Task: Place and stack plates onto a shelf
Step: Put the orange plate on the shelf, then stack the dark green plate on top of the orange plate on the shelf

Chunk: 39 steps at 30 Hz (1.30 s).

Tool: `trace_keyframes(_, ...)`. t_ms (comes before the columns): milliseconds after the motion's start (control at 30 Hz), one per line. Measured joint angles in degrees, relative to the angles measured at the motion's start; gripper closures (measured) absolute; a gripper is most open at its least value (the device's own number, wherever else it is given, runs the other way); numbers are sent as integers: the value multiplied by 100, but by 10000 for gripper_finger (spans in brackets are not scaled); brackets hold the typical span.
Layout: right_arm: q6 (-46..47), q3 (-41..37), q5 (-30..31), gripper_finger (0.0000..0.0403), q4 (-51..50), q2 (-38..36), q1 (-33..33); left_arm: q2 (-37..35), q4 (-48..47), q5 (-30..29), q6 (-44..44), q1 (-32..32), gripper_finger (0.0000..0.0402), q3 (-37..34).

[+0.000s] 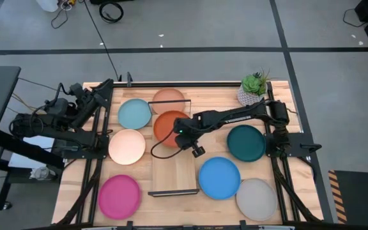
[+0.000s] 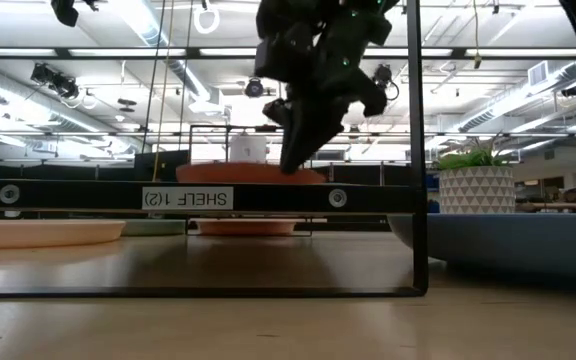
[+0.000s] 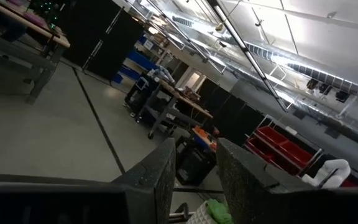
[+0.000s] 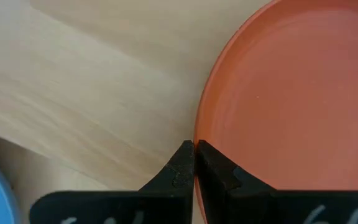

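Note:
The orange plate lies on the far half of the light-wood shelf. My right gripper has reached over from the right and is shut on that plate's rim. In the low view the orange plate sits on top of the shelf board, with my right gripper above it. The terracotta plate lies on the table at the shelf's far end. My left gripper is open and parked off the table's left edge, facing the room. My right gripper pinches the orange plate's rim on its near-right side. One finger is outside over the wood and the other is inside the plate. The fingers come from above, slanting from the right. The plate lies about level on the shelf board.
Around the shelf on the slatted table lie the light blue plate, peach plate, magenta plate, bright blue plate, grey plate and dark teal plate. A potted plant stands at the far right corner. The shelf's near half is bare wood.

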Motion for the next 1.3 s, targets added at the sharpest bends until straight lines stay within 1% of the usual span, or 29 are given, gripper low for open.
trace_keyframes(133,-116,0,7,383,-77,-2,28,0,-50,0,2,0,276,0)
trace_keyframes(267,-128,0,-53,372,-43,-9,29,0,-98,-2,2,0,276,0)
trace_keyframes(367,-85,0,-129,360,-25,-9,31,0,-98,-2,2,0,276,0)
trace_keyframes(500,13,0,-400,338,87,-9,29,0,-107,-2,0,3,276,0)
trace_keyframes(633,134,-2,-360,316,105,-10,30,0,-107,-2,0,2,276,0)
trace_keyframes(767,409,-9,-157,300,19,-200,31,0,-107,4,-2,2,276,0)
trace_keyframes(933,745,-9,273,295,-167,-633,35,0,-111,72,-2,2,276,0)
trace_keyframes(1000,955,-9,604,295,-318,-836,35,0,-115,106,-2,2,276,0)
trace_keyframes(1067,1333,-2,1095,296,-497,-961,-21,0,-132,107,2,2,276,0)
trace_keyframes(1133,1752,-2,1410,297,-808,-1004,-144,0,-198,107,2,-2,276,0)
trace_keyframes(1300,2709,-7,1430,297,-1770,-1069,-468,0,-369,109,0,-2,276,0)
